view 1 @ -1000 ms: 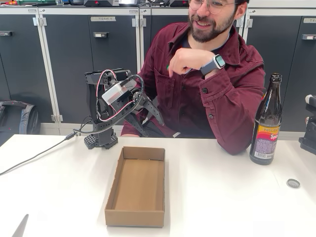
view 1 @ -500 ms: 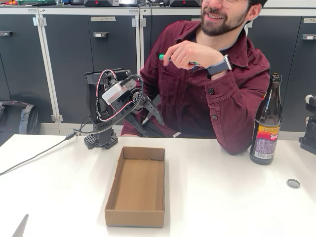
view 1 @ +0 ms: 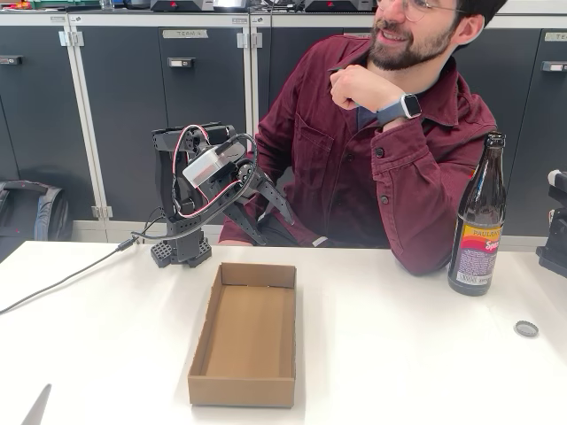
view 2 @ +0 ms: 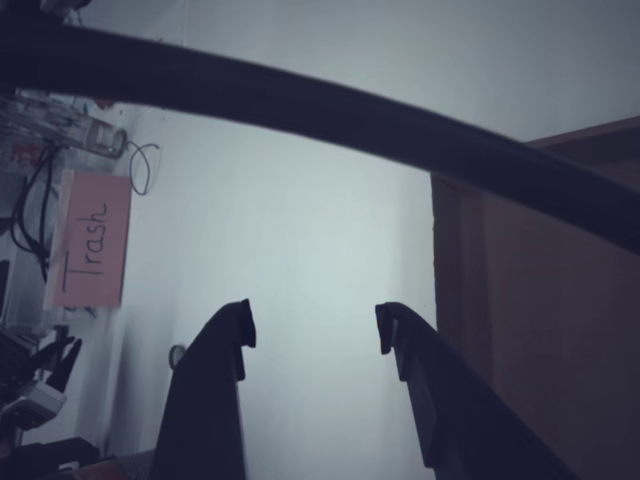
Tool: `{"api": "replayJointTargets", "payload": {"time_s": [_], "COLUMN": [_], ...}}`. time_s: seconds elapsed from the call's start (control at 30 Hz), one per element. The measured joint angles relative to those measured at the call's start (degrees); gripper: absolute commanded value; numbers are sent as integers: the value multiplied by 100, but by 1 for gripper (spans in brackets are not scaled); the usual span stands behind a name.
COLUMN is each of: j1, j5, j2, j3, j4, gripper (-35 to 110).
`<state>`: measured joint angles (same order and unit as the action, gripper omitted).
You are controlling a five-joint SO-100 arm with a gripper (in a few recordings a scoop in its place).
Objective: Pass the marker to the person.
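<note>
The person (view 1: 381, 133) sits behind the table in a maroon shirt, a watch on the wrist, with a closed hand (view 1: 354, 87) raised to the chin. The marker is hidden from view. My black arm is folded back at the table's far left, and my gripper (view 1: 276, 205) hangs just in front of the person's torso, well below that hand. In the wrist view my gripper (view 2: 312, 330) stands open, with only the white table surface between its two dark fingers (view 2: 225, 345).
An open cardboard box (view 1: 244, 332) lies mid-table in front of my arm; its brown wall (view 2: 540, 300) shows at the right of the wrist view. A tall brown bottle (view 1: 478, 221) and a bottle cap (view 1: 526, 328) stand at the right. A cable (view 1: 62, 282) runs left. A pink "Trash" note (view 2: 90, 240) shows at the left of the wrist view.
The person's hand rose from chest height to the chin. Half a second ago a green marker end stuck out of that hand; it no longer shows. My arm has not moved.
</note>
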<state>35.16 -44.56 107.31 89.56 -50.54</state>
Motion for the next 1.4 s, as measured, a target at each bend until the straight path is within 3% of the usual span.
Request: {"api": "replayJointTargets", "payload": {"time_s": [1.4], "j1": [0], "j5": [70], "j2": [0], "j3": [62], "j4": [53], "gripper": [28]}}
